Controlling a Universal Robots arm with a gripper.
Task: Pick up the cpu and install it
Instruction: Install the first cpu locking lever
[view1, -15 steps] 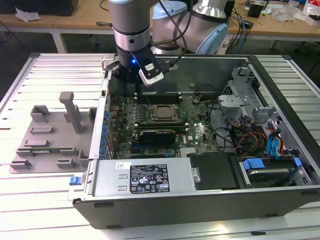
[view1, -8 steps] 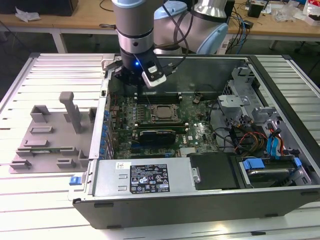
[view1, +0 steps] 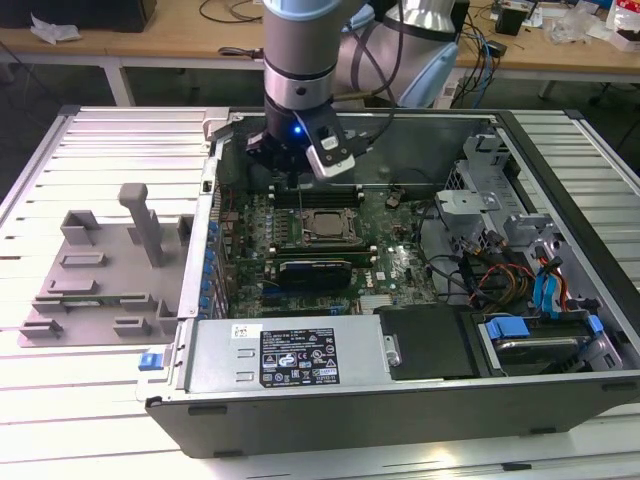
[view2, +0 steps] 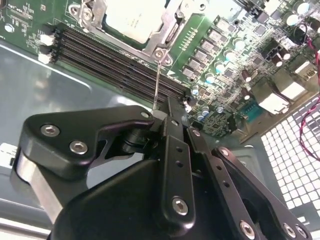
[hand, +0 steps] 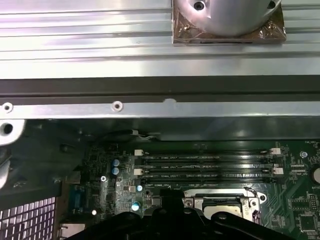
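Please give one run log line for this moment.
cpu: in socket | gripper: low over memory slots, by socket lever | case: open

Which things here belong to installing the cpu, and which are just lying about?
Job in hand:
- cpu, lying inside the socket frame
- gripper, close to that frame

Lying about:
- grey fixture, outside the case
- label
- blue cables
- memory slots
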